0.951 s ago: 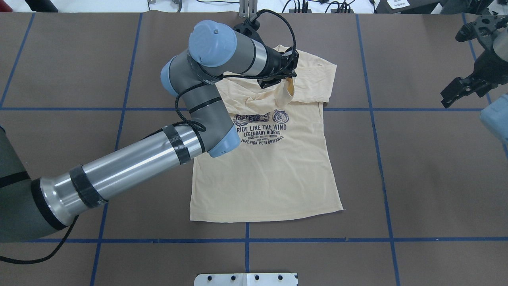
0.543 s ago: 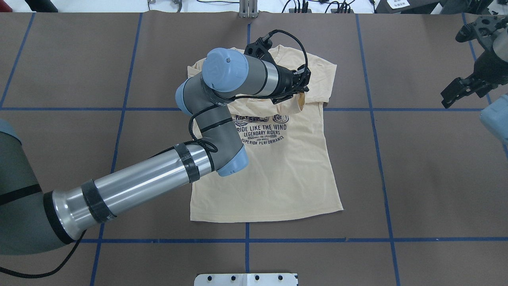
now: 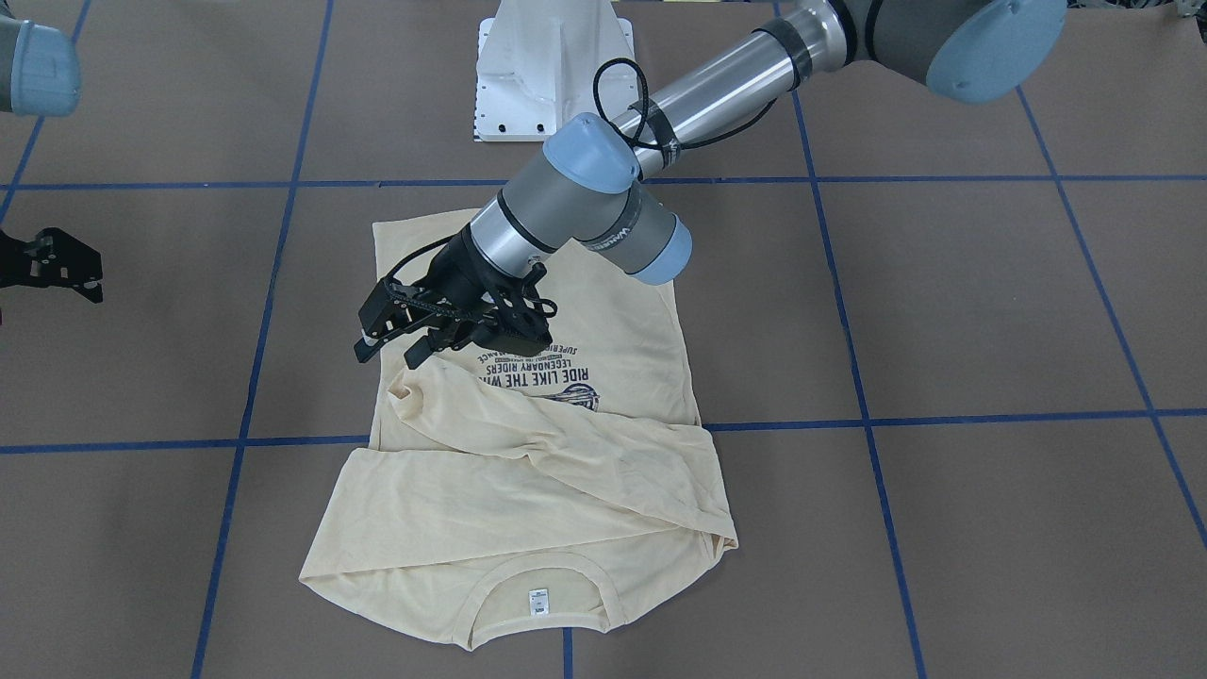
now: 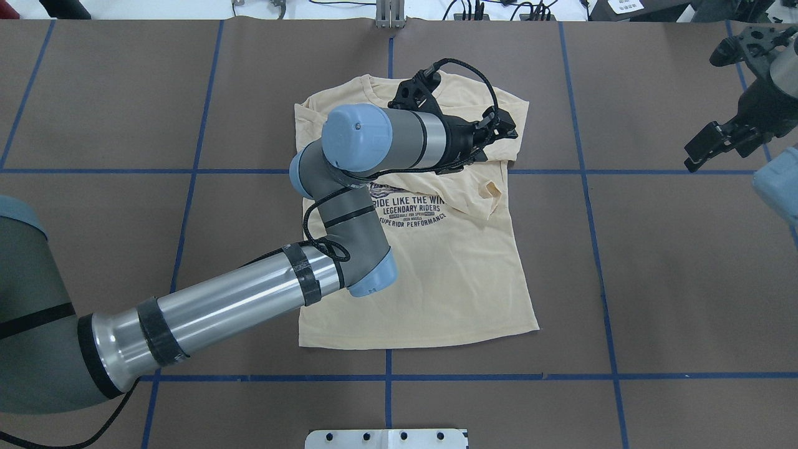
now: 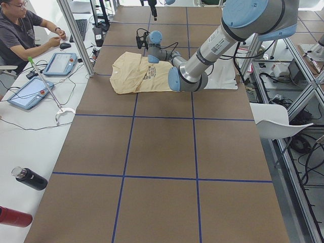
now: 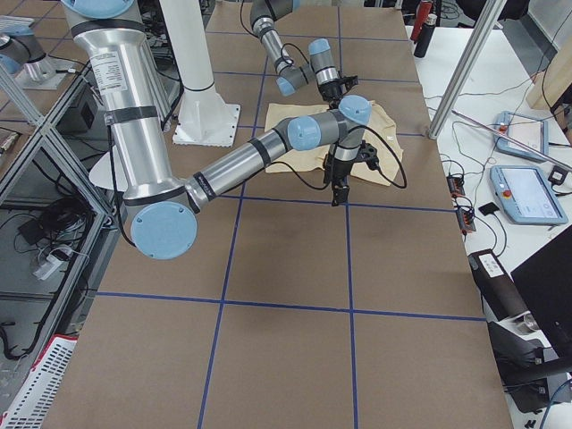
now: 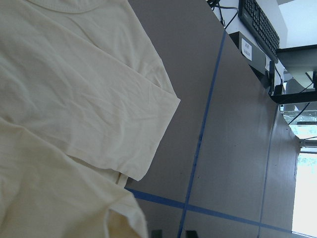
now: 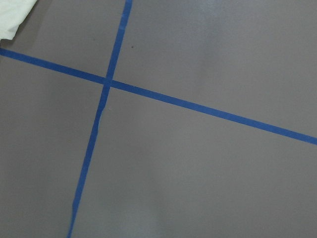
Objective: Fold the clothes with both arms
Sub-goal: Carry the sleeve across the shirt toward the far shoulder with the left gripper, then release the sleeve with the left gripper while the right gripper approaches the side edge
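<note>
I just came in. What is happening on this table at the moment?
The left arm is folding a cream shirt that lies flat on the brown table. One sleeve lies folded across the chest, partly over the print. The left gripper hovers open just above its cuff, holding nothing. The right gripper waits off to the side over bare table, away from the shirt. The hem is not yet folded.
</note>
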### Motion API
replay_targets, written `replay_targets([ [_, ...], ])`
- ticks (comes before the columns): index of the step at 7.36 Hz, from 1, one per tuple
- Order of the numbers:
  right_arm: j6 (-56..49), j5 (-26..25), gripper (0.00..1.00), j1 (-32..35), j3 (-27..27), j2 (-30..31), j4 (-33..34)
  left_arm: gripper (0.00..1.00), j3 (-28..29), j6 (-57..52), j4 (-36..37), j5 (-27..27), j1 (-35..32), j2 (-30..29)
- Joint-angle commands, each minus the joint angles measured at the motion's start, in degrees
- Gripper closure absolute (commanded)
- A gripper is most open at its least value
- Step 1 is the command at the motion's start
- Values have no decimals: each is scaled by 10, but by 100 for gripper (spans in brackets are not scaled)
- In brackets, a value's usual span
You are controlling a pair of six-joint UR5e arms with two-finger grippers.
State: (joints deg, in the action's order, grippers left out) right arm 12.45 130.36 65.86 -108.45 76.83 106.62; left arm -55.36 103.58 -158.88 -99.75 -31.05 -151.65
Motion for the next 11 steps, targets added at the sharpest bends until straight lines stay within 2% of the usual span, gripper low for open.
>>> replay_targets([
  [1, 5, 49, 0, 0, -3, -1, -1, 0, -20, -7, -1, -3, -3, 26],
  [2, 6, 67, 0, 0, -11, -1, -1, 0, -71, -14, 24, -44, -15, 69],
  [3, 25, 68, 0, -4, -25, 0, -4, 0, -143, -16, 95, -98, -37, 110],
  [4, 57, 65, 0, -17, -38, 3, -30, 0, -225, -27, 162, -104, -40, 154],
  [5, 137, 41, 0, -55, -49, 8, -71, 0, -296, -42, 242, -104, -40, 182],
  [6, 242, -28, 0, -121, -62, 9, -124, 0, -357, -77, 321, -105, -40, 204],
  [7, 328, -65, 0, -180, -65, 9, -168, 0, -416, -103, 355, -105, -40, 240],
  [8, 393, -117, 0, -238, -65, 13, -207, 0, -458, -104, 356, -105, -40, 279],
  [10, 498, -214, 0, -351, -55, 28, -282, 0, -473, -105, 356, -104, -40, 293],
  [11, 555, -229, 0, -381, -53, 22, -287, 0, -475, -105, 356, -103, -40, 293],
])
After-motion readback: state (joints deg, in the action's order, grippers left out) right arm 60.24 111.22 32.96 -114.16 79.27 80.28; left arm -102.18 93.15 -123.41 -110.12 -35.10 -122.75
